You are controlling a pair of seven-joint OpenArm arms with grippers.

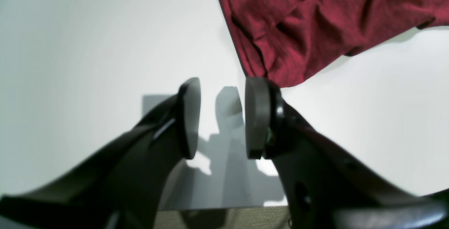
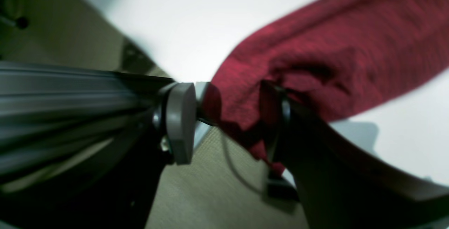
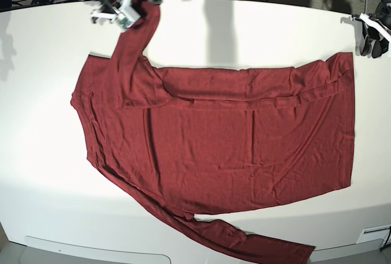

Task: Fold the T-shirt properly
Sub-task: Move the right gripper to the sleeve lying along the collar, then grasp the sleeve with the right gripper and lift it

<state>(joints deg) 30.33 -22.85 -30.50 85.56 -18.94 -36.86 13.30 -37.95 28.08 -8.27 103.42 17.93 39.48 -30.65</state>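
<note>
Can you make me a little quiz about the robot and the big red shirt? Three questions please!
1. True or false: the T-shirt is lying spread out on the white table.
2. Which gripper has a sleeve between its jaws: A) left gripper, B) right gripper, C) both?
3. Fill in: the other sleeve lies along the table's ____ edge in the base view.

Key:
1. True.
2. B. The right gripper's jaws are around the sleeve end; the left gripper's jaws are open with nothing between them, beside the shirt's corner.
3. Near (bottom).
</note>
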